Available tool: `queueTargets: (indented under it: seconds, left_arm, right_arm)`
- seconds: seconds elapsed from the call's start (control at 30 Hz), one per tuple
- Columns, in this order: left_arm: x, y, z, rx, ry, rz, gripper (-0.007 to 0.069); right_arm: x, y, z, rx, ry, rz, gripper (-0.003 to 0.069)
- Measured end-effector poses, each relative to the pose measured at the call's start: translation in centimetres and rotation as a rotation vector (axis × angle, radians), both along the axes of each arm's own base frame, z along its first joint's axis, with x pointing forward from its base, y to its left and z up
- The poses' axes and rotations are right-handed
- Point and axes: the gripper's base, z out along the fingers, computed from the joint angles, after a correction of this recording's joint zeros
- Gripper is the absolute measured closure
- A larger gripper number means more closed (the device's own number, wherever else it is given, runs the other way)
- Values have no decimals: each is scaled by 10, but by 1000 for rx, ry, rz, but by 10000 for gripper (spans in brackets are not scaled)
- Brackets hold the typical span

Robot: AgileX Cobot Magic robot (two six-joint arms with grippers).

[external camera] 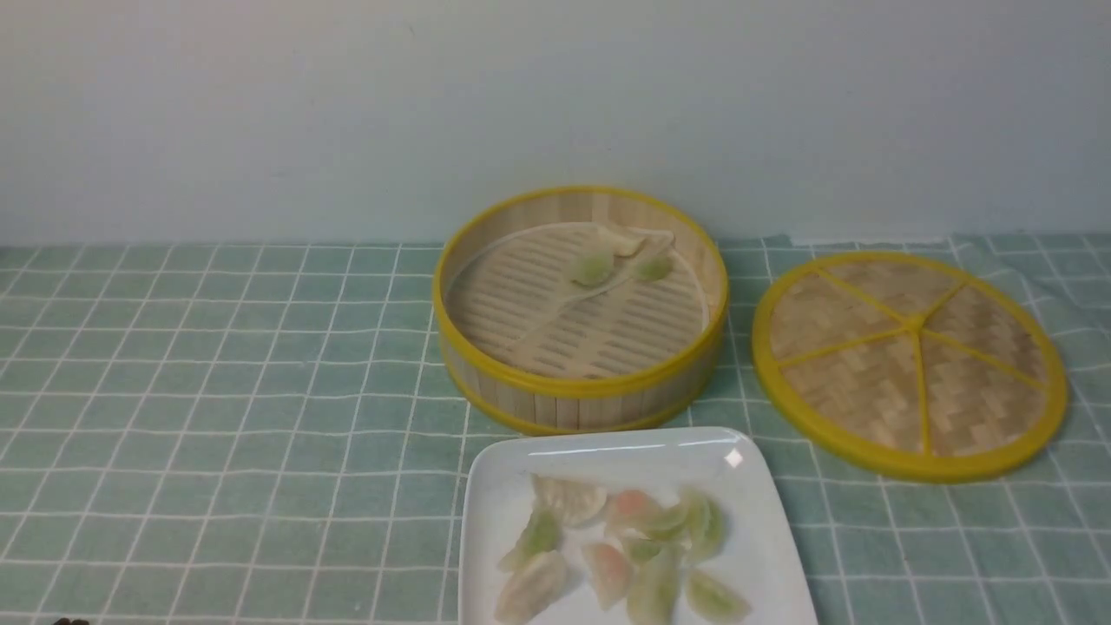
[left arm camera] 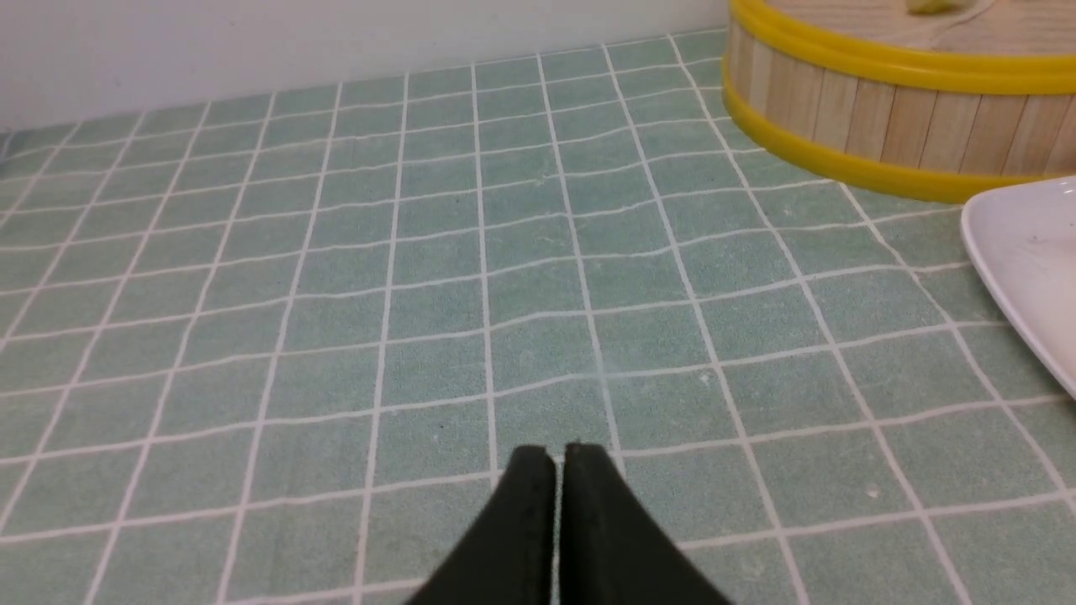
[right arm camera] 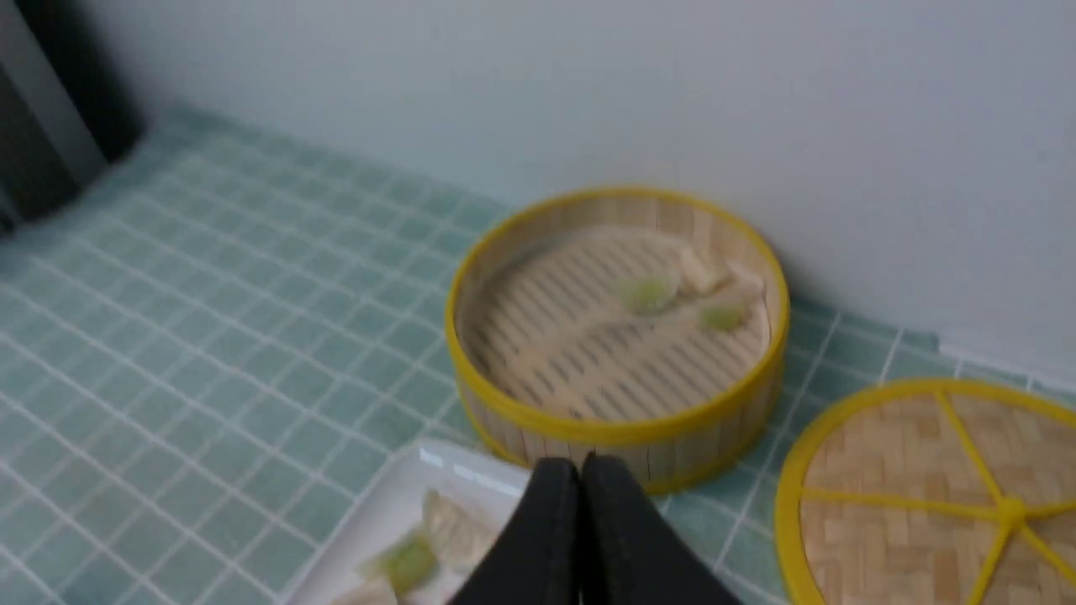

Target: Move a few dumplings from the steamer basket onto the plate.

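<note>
The round bamboo steamer basket (external camera: 580, 395) with yellow rims stands at the table's middle, near the wall. Three pale dumplings (external camera: 592, 268) lie at the back of its slatted floor. Right in front of it, the white square plate (external camera: 503, 503) holds several dumplings (external camera: 634, 551), green, pink and whitish. Neither arm shows in the front view. My right gripper (right arm camera: 580, 462) is shut and empty, raised high on the near side of the plate, short of the basket (right arm camera: 618, 428). My left gripper (left arm camera: 559, 454) is shut and empty, low over bare cloth left of the plate (left arm camera: 1021, 269) and basket (left arm camera: 849, 101).
The flat woven lid (external camera: 907, 365) with a yellow rim lies on the cloth right of the basket. A green checked cloth (external camera: 217, 391) covers the table, and a pale wall runs along the back. A dark upright object (right arm camera: 42, 126) stands far off in the right wrist view.
</note>
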Motion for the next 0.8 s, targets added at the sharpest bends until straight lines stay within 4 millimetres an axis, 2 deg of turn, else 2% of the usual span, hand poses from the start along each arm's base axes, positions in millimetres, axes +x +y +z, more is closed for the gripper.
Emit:
queueTargets:
  seconds: [0.07, 0.17, 0.27, 0.3, 0.4, 0.6, 0.8]
  left_arm:
    - [0, 0, 0, 0, 0, 0, 631]
    - [0, 0, 0, 0, 0, 0, 631]
    - [0, 0, 0, 0, 0, 0, 631]
    - [0, 0, 0, 0, 0, 0, 631]
    - [0, 0, 0, 0, 0, 0, 631]
    - [0, 0, 0, 0, 0, 0, 631]
    - [0, 0, 0, 0, 0, 0, 631]
  right_arm:
    - [-23, -16, -14, 107, -91, -6, 673]
    - [-46, -35, -42, 219, -157, -31, 673]
    - [-54, -44, -65, 253, -174, -64, 673]
    - [-53, -45, -75, 264, -160, -79, 673]
    - [-47, -42, -89, 275, -106, -91, 673]
    - [-44, -39, -98, 279, -70, -97, 673]
    - [-44, -40, -90, 260, -182, -94, 673]
